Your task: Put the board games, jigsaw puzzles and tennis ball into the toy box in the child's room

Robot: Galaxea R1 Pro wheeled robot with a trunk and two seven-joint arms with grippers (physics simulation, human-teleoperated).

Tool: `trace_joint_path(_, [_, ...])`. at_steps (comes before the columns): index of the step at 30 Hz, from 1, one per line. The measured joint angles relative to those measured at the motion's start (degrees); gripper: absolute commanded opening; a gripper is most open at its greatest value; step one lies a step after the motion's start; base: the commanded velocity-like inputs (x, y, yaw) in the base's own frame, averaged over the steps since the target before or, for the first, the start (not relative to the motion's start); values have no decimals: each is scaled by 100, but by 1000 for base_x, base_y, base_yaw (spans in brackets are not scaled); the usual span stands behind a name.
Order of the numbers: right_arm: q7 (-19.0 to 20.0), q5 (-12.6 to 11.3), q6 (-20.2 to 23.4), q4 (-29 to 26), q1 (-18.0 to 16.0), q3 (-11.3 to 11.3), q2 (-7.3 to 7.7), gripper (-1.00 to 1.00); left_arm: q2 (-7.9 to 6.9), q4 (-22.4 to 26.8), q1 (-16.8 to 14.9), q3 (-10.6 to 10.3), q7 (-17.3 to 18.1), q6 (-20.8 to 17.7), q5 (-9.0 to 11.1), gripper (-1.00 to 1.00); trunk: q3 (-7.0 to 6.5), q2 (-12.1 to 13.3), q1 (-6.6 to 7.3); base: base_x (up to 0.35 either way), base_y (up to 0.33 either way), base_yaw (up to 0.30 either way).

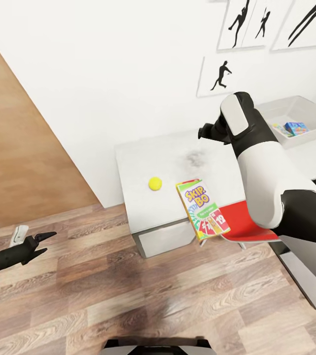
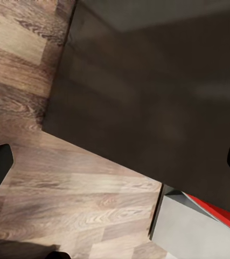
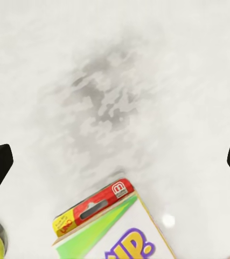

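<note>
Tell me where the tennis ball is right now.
In the head view the tennis ball lies on the white table, apart from and left of the Skip-Bo box.

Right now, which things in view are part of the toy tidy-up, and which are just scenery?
Job items:
tennis ball on the table
Skip-Bo game box, overhanging the table's front edge
toy box, with colourful boxes already inside

Just around:
red chair
wall pictures
wood floor
</note>
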State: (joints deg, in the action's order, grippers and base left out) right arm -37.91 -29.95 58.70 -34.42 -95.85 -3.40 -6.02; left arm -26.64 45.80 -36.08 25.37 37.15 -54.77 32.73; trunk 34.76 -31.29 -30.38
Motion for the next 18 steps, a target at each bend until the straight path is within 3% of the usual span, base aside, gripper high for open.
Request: trace_joint_path(18, [0, -8, 23, 0, 2, 4, 0, 100, -2, 0, 0, 0, 0, 0, 0, 100, -7, 0, 0, 0, 0, 0])
